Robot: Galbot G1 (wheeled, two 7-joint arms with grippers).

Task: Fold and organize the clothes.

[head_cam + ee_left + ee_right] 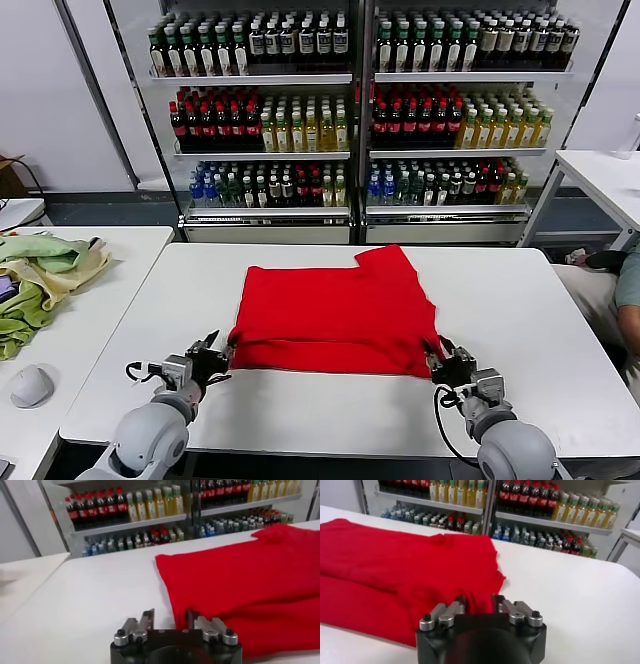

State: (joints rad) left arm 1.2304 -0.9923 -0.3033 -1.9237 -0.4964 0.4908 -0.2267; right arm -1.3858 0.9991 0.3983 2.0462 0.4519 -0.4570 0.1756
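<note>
Red soft T-shirt (335, 315), folded rectangle

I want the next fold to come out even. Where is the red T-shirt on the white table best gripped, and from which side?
Probably the two near corners of the bright red soft-fabric T-shirt, approached from the robot's side: its folded near edge lies straight along the white table, with the left gripper and right gripper open at those corners.

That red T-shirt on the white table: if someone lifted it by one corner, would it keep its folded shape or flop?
The red T-shirt would probably flop: its edges are wavy and the folded layer sags softly. It looks light, thin fabric lying flat. Pushed, it would likely bunch up rather than slide as one piece across the table.
</note>
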